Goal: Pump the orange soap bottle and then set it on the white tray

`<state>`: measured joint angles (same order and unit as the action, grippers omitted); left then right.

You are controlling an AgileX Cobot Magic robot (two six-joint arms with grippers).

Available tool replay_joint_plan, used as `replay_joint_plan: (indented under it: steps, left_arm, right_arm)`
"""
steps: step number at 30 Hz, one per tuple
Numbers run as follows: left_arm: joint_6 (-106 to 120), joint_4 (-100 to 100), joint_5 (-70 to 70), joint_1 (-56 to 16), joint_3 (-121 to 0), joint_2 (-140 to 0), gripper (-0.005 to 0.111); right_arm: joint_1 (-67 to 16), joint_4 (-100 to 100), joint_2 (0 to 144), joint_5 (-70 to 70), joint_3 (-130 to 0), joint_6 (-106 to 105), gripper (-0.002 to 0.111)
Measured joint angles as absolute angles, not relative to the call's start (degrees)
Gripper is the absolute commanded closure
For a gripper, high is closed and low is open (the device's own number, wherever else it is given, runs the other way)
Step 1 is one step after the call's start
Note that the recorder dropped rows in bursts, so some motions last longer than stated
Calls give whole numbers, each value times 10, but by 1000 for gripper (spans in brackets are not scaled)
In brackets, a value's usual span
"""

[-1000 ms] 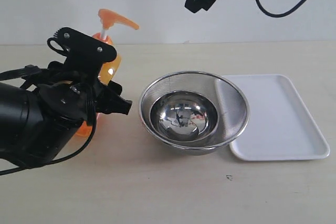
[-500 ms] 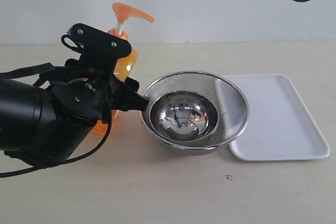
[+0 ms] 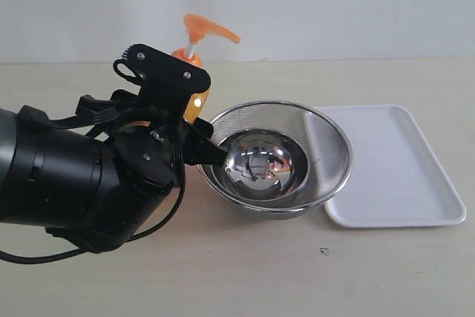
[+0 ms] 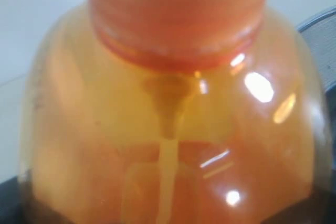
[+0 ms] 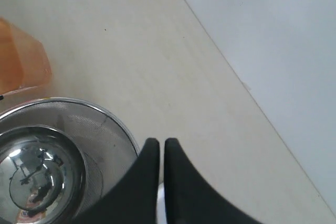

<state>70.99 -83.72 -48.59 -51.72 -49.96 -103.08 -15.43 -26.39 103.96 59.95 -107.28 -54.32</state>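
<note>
Left claw (image 3: 194,128) clamps the tall translucent orange soap bottle (image 3: 198,102), upright; the flat white plastic tray (image 3: 393,172) lies at three o'clock, beyond the steel mesh bowl (image 3: 328,130).

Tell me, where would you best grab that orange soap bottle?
Probably on the broad body below the neck, from the side: the orange soap bottle stands upright, and its pump head sits on a thin white stem, a poor hold.

We see a pale beige counter (image 3: 223,276) carrying a steel mesh bowl (image 3: 329,155), the white tray (image 3: 397,172) just beside it, and one dark speck (image 3: 323,251).
</note>
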Motion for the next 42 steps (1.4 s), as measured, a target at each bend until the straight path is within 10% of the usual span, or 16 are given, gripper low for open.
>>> replay_joint_plan:
  steps: [42]
  left_arm:
    - [711,-837,-486,-517,-500,-1031,102]
  right_arm:
    - [-227,-439,1029,648,-1073,-629,108]
